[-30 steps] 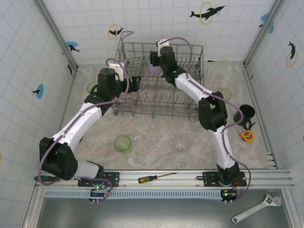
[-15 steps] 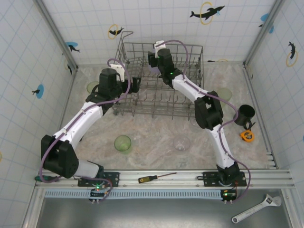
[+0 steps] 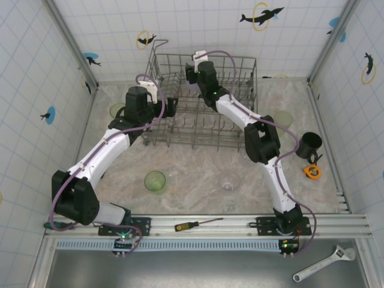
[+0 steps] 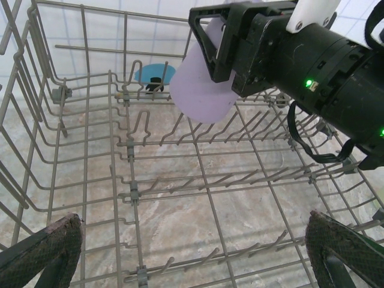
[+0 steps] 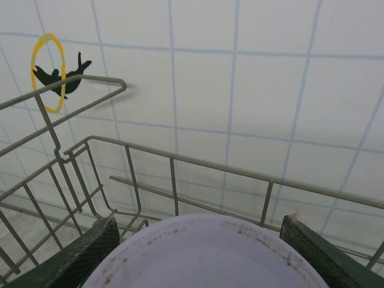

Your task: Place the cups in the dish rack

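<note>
Left wrist view gives the clearest read: the right gripper (image 4: 225, 51) is clamped across the lavender cup (image 4: 201, 90), holding it tilted in the air above the tines (image 4: 198, 180) toward the far side of the rack (image 4: 129, 192). The cup hangs clear of the wires and touches none of them, so it is carried rather than placed (which end faces down I cannot tell). Holding it this high probably lets it clear the tall grid walls before it goes down among the tines. From the right wrist, the cup's pale surface sits between the two fingers (image 5: 78, 258), with the rack's back wall just beyond.

The left gripper (image 4: 192, 255) has its jaws spread wide with nothing between them, poised over the near part of the rack (likely parked there, out of the carrying arm's way).

From above, other cups stand on the table (image 3: 192, 162) outside the rack: a green tumbler (image 3: 155, 181), a clear glass (image 3: 228, 180) and a black mug (image 3: 311, 145). The stretch of rack floor under the cup is bare, so I judge the loading to be at an early stage.
</note>
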Robot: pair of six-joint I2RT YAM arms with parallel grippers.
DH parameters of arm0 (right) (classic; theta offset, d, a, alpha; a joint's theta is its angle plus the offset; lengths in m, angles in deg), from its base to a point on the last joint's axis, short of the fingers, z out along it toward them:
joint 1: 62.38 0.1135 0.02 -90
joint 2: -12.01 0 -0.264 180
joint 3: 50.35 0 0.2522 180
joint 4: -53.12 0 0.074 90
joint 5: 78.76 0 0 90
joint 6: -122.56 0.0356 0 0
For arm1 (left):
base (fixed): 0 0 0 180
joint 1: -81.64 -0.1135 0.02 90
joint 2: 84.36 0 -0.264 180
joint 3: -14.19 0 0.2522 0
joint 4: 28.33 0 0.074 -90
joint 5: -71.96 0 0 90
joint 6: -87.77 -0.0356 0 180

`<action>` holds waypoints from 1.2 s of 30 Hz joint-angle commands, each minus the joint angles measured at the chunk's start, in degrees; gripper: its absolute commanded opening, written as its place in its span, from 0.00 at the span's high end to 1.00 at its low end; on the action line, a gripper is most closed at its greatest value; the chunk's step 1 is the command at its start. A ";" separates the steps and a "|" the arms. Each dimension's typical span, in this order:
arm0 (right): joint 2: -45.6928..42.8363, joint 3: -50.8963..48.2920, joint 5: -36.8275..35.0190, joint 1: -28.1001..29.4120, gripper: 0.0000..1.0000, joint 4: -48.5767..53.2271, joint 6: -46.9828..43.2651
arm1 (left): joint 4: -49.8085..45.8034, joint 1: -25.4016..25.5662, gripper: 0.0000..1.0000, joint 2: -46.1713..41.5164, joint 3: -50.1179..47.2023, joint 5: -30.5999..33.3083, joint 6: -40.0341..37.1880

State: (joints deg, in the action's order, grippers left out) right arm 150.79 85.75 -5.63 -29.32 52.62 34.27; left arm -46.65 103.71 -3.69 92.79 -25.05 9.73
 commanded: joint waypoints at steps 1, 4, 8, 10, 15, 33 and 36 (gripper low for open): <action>2.30 2.81 -1.89 0.52 0.52 -1.27 -1.18 | -1.23 -0.19 0.03 -0.09 0.99 -0.30 -0.72; 3.05 2.81 -2.09 0.60 0.52 -0.46 -1.36 | -1.25 -0.20 0.03 -0.16 0.99 -0.29 -0.72; 3.84 2.64 -1.52 0.60 0.51 0.14 -0.82 | -1.24 -0.22 0.03 -0.25 1.03 -0.29 -0.71; 4.36 2.63 -0.89 0.60 0.51 0.25 -0.07 | -1.27 -0.18 0.02 -0.25 1.07 -0.45 -0.71; 5.83 2.64 -0.32 0.96 0.47 0.21 1.22 | -1.32 -0.18 0.03 -0.16 0.99 0.72 -0.22; 5.15 2.72 -1.05 1.55 0.04 0.90 2.69 | -1.07 -0.18 0.02 0.00 0.82 0.72 0.68; 3.80 2.72 -0.80 1.73 0.00 1.03 2.62 | -1.07 -0.18 0.02 0.37 0.82 0.74 1.03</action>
State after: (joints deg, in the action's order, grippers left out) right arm 156.19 85.77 -5.82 -28.25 54.08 36.98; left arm -46.71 103.71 -3.69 92.81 -24.83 9.80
